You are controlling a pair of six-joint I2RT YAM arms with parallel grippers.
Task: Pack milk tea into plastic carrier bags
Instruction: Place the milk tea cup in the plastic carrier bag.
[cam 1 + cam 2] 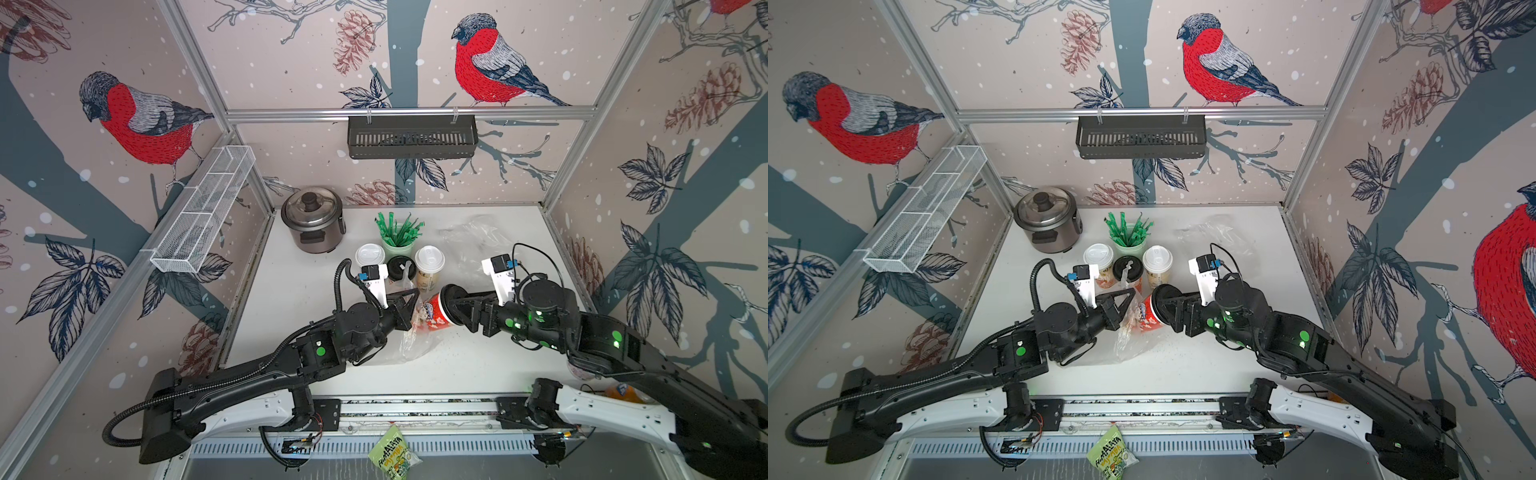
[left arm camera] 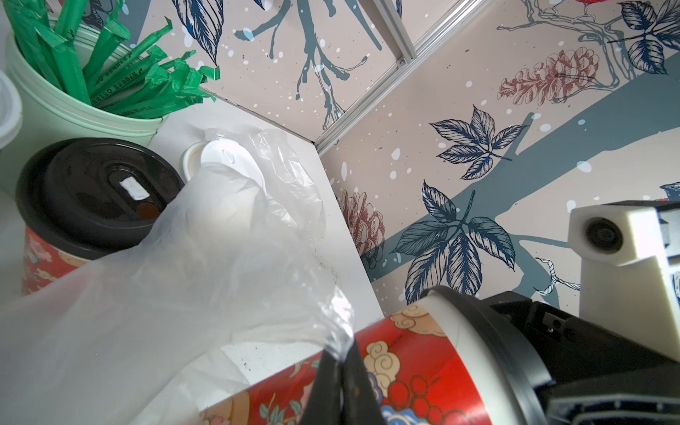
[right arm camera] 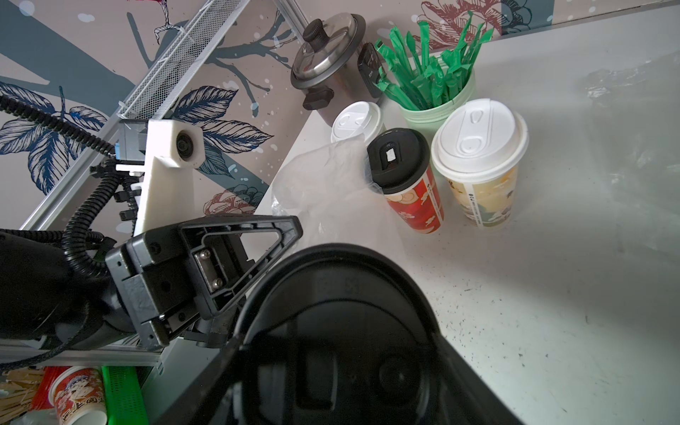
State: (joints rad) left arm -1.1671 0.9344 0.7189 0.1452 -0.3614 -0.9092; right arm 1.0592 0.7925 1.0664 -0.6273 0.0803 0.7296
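A red milk tea cup (image 1: 434,319) (image 2: 423,362) with a black lid (image 3: 342,331) lies tilted almost level above the table. My right gripper (image 1: 453,309) (image 1: 1163,308) is shut on its lid end. The cup's base points into the mouth of a clear plastic carrier bag (image 1: 409,349) (image 2: 220,276). My left gripper (image 1: 413,297) (image 2: 340,362) is shut on that bag's edge, holding it up beside the cup. Three more cups stand behind: a white-lidded one (image 1: 370,254), a black-lidded red one (image 1: 401,268) (image 3: 399,158), and another white-lidded one (image 1: 430,257) (image 3: 478,140). A second bag (image 1: 473,237) lies crumpled at the back right.
A pale green cup of green straws (image 1: 398,239) stands behind the cups, and a steel rice cooker (image 1: 313,220) sits at the back left. A white mesh shelf (image 1: 208,208) hangs on the left wall, a black basket (image 1: 411,137) on the back wall. A green snack packet (image 1: 392,457) lies below the front rail.
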